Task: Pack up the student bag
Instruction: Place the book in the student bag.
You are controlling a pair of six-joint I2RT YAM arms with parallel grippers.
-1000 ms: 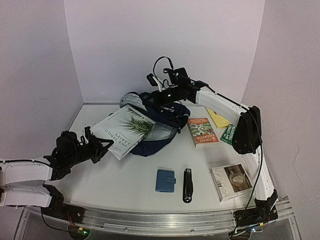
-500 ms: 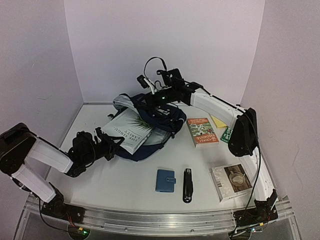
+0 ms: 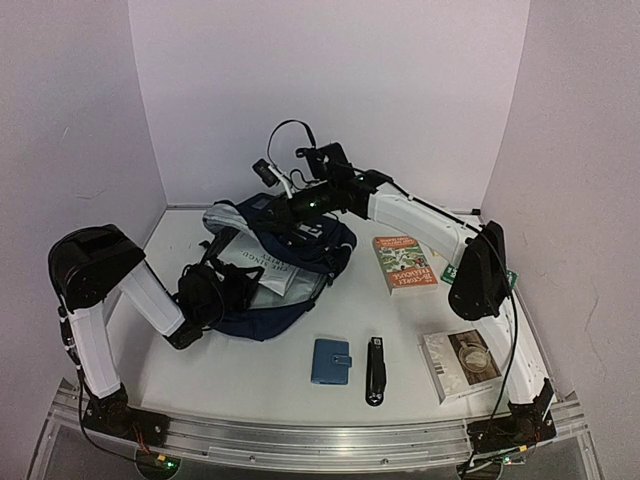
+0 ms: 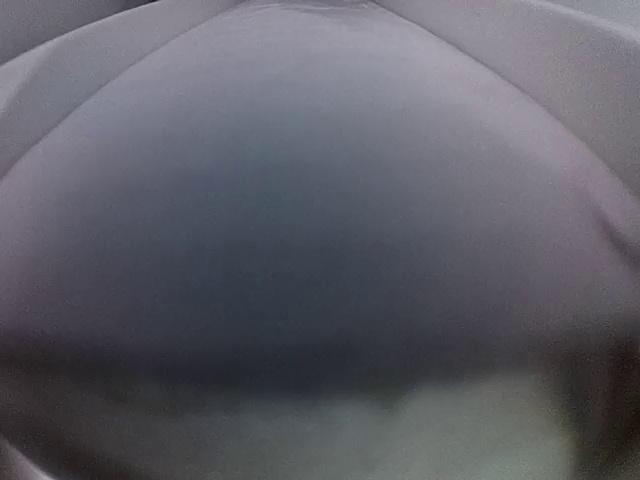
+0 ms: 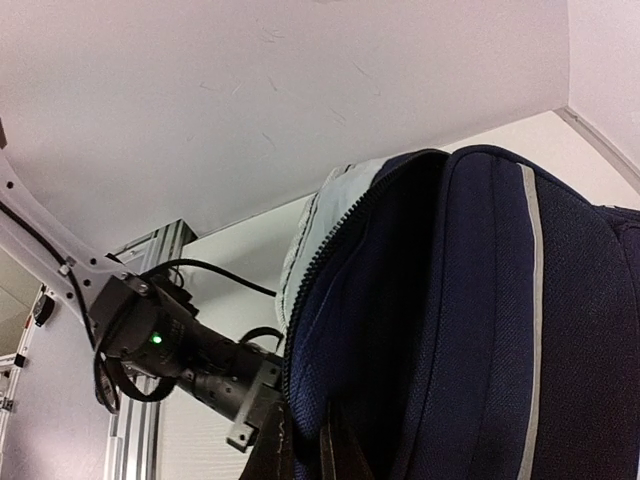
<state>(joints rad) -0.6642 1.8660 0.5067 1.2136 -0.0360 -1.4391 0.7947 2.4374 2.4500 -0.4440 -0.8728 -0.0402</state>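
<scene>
The bag (image 3: 262, 320) lies left of centre on the worktop (image 3: 250, 385), its mouth open. The right tool (image 3: 283, 207) is clamped on the bag's upper rim and holds it raised. A white book (image 3: 268, 272) sits partly inside the mouth, with the left tool (image 3: 230, 288) closed on its near edge. A blue wallet (image 3: 331, 361) lies in front, apart.

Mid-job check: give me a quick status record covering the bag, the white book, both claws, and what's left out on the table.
bag: student bag lying on the table, mouth open toward the left arm
book: white book partly inside the bag's mouth
left claw: shut on the book's outer end; its wrist view is a blur
right claw: shut on the bag's upper rim, holding it up
outside the bag: green-and-red book, blue wallet, black stapler-like tool, white packet
</scene>
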